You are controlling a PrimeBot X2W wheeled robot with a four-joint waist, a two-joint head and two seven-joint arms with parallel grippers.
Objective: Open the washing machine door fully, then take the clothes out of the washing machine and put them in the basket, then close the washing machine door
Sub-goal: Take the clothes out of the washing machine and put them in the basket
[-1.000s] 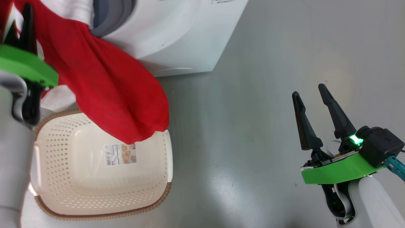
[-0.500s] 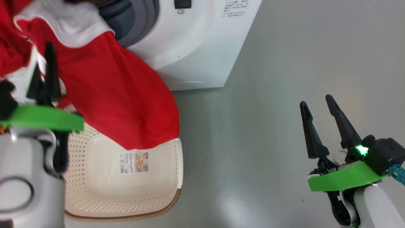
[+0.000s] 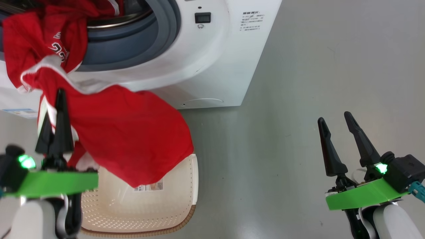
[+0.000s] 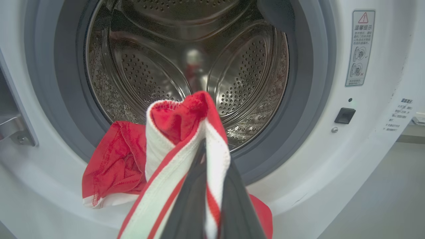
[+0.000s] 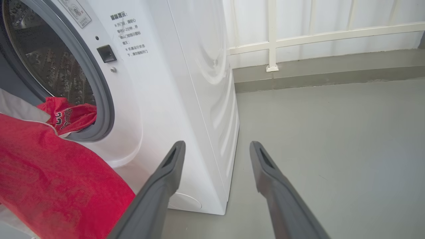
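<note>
Bright red, white-trimmed fabric clothes (image 3: 132, 139), seemingly soft and light, trail from the white front-loading washing machine (image 3: 215, 66); left fingers (image 3: 61, 126) pinch the firmer striped hem (image 4: 186, 159), right fingers (image 3: 328, 149) spread empty.

Grey floor (image 3: 298, 83), smooth and faintly glossy, is pictured carrying two things. The white washing machine (image 3: 212, 66) is stood on it at the upper left of the head view, with a round flap (image 3: 202, 103) set low on its front, just above the floor line. The cream basket (image 3: 195, 181) is placed on the floor in front of the machine, near it, with a strip of bare floor seen between the two; its brown woven rim is shown along the lower edge. In the right wrist view, the floor is bounded beyond the machine by a low grey ledge (image 5: 332, 71), on which a white post (image 5: 272, 39) is footed.
</note>
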